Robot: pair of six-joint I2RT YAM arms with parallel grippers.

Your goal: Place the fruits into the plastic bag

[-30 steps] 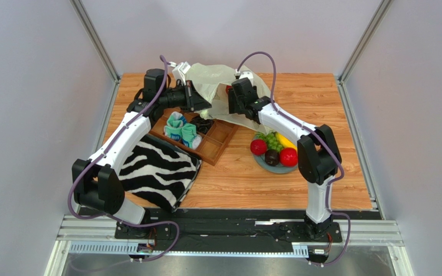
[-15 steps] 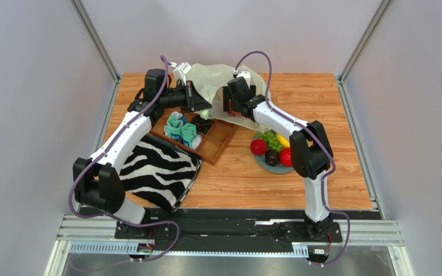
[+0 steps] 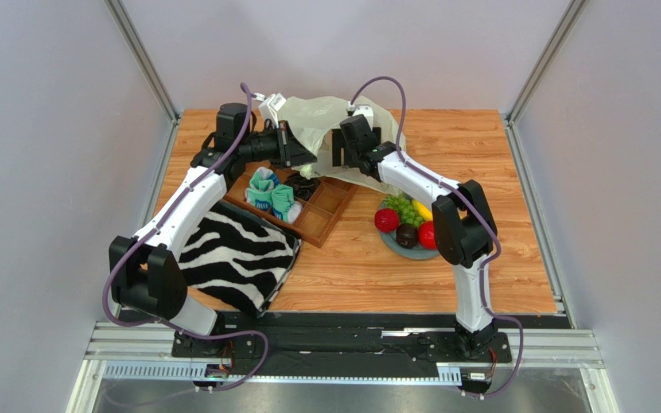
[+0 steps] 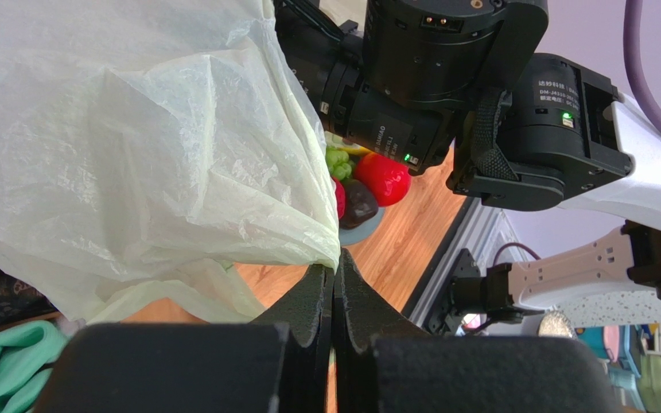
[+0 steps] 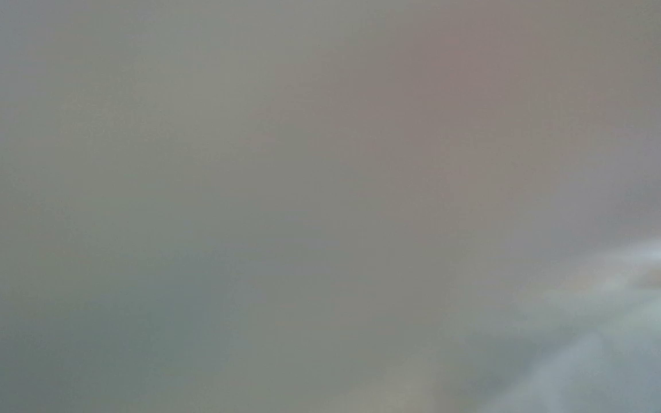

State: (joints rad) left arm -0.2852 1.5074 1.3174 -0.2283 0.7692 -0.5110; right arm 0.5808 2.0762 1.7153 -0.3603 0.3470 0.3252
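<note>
left fingers pinched on bag edge, right gripper at the bag mouth

wood-grain table [image 3: 480,163] sat inside a booth of plain pale grey walls [image 3: 49,129]. on the left a zebra-striped cloth [image 3: 230,254] lay just beside a wooden divider tray [image 3: 321,219], and teal-and-white rolled socks [image 3: 272,195] sat in the tray.

plastic bag [image 3: 312,116] — thin, crinkly, pale cream-yellow, translucent — was bunched and puffed up at the far middle of the table, behind the tray. its prints were too small to make out. the fruits [image 3: 407,225] were piled on a blue-grey plate [image 3: 411,252] right of the tray, beside the right arm's elbow and apart from the bag: two glossy red round ones, a dark one between them, green grapes and a yellow banana behind.

left gripper [image 4: 334,280]: fingers pressed together, clamped on a fold of the bag's edge — in the left wrist view the film spread up and left from the tips. right gripper [image 3: 340,153] was at the bag's opening, facing the left one, with its open fingers showing in front of the film in the top view. the right wrist view was only a grey-green blur with a faint pink patch, so could not tell from it whether the fingers held anything.
</note>
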